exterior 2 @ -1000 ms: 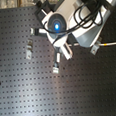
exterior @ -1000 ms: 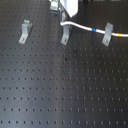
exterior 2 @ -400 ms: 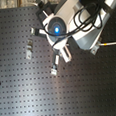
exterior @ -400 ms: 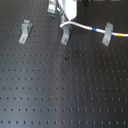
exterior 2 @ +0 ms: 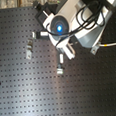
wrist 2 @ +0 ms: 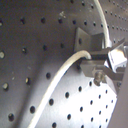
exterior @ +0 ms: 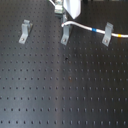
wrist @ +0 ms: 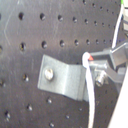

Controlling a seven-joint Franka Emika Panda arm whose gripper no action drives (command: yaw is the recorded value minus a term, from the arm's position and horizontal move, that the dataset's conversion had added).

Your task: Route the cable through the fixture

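Gripper [exterior: 61, 11]: at the far edge of the perforated black bench [exterior: 65, 95] in the first exterior view, directly above the middle bracket; only its lower part shows. In the first wrist view a fingertip [wrist: 107, 57] lies against the cable [wrist: 88, 95], and in the second wrist view the cable [wrist 2: 60, 80] runs in between the finger parts [wrist 2: 107, 59]; jaws narrow, closed onto the cord.

Cable: thin white cord. In the first exterior view it [exterior: 82, 26] leaves the gripper, curves down beside the top of the middle bracket and runs toward the first exterior view's right edge, carrying a short blue band and, past the right-hand bracket, a yellow-orange band.

Fixture [exterior: 65, 35]: grey upright metal clip bracket with flat foot, middle one of three along the far part of the bench. In the first wrist view it [wrist: 60, 77] is bolted to the board, the cord lying across its edge.

Left-hand bracket [exterior: 25, 31]: same kind, well apart from the cable, near the bench's far left.

Right-hand bracket [exterior: 107, 34]: same kind; the cord passes at its upper part.

Second exterior view: arm body with a lit blue ring [exterior 2: 59, 28] over the brackets; black hoses [exterior 2: 90, 16] loop beside it.
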